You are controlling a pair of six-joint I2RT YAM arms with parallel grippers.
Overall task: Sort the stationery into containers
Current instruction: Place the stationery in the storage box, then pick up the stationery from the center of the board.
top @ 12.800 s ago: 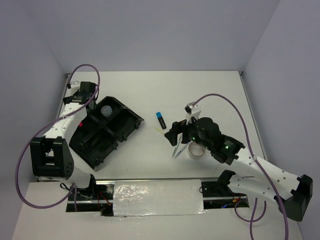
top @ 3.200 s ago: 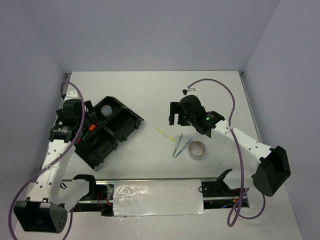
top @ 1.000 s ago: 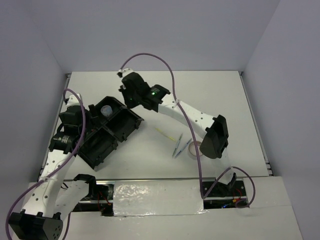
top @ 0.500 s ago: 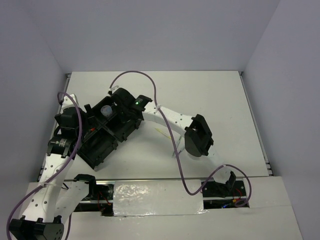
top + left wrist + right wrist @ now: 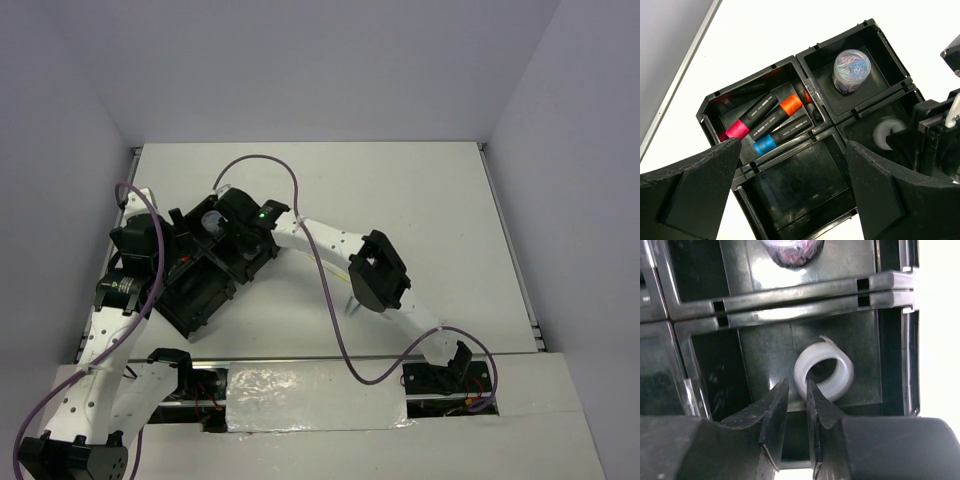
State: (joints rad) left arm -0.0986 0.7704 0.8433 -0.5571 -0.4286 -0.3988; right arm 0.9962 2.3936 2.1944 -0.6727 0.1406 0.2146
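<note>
The black organiser tray (image 5: 200,300) lies at the table's left. In the left wrist view one compartment holds three highlighters with pink (image 5: 737,129), orange (image 5: 790,103) and blue (image 5: 764,144) ends. Another holds a translucent cup (image 5: 851,68) of coloured clips. The small clear ring (image 5: 840,371) rests on the floor of a third compartment. My right gripper (image 5: 797,384) reaches into that compartment. Its jaws are slightly parted, one tip inside the ring's hole and one outside. My left gripper (image 5: 792,150) hangs wide open above the tray's near compartment, holding nothing.
The right arm stretches across the table from the near right, its elbow (image 5: 378,272) over the spot where the pens lay. A sliver of a pale pen (image 5: 351,303) shows below it. The tray's rim (image 5: 812,89) stands between compartments.
The right gripper swung from the right of the tray down into the ring's compartment, and its jaws have parted. The left arm has barely moved.
</note>
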